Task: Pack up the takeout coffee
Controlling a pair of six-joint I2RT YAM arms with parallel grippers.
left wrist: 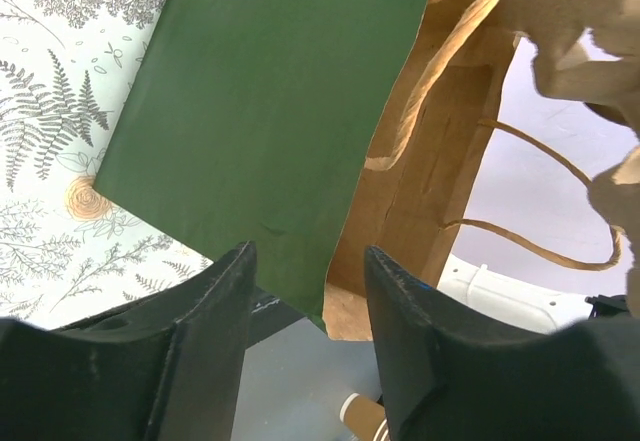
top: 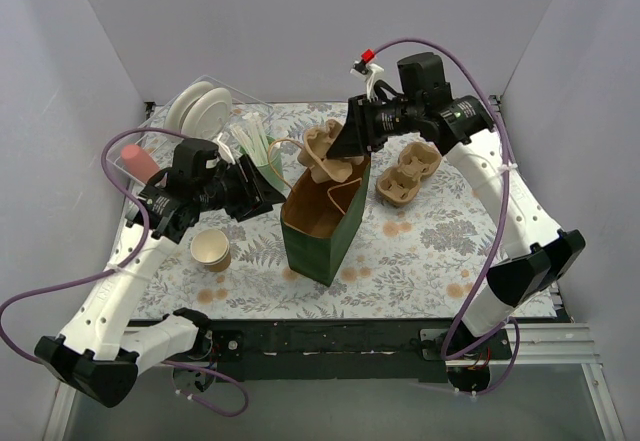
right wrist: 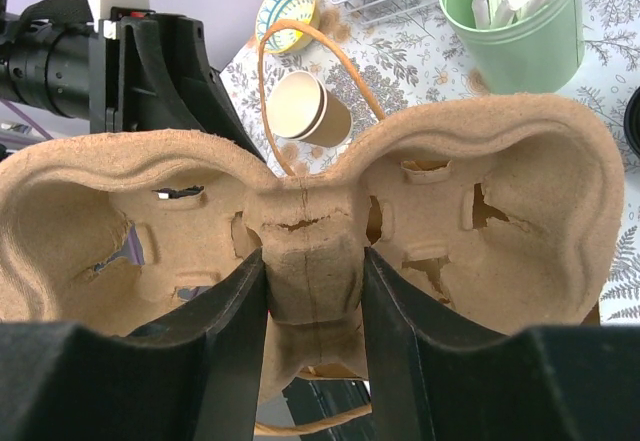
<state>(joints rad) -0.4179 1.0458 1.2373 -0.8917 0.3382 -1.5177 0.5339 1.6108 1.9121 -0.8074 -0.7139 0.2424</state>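
Observation:
A green paper bag [top: 318, 229] with a brown inside stands open at the table's middle; it also shows in the left wrist view [left wrist: 260, 111]. My right gripper [top: 347, 144] is shut on the middle ridge of a brown moulded-pulp cup carrier [right wrist: 310, 251] and holds it over the bag's far rim [top: 330, 156]. My left gripper [top: 268, 193] is open, and the corner of the bag's green wall lies between its fingers [left wrist: 215, 311] without being pinched. No cup with a black lid shows clearly in any view.
A second pulp carrier [top: 408, 176] lies right of the bag. A stack of lidless paper cups [top: 211, 249] stands left of it. A mint-green cup of white straws [right wrist: 520, 21], a dish rack with plates [top: 200, 109] and a pink object [top: 138, 158] are at the back left.

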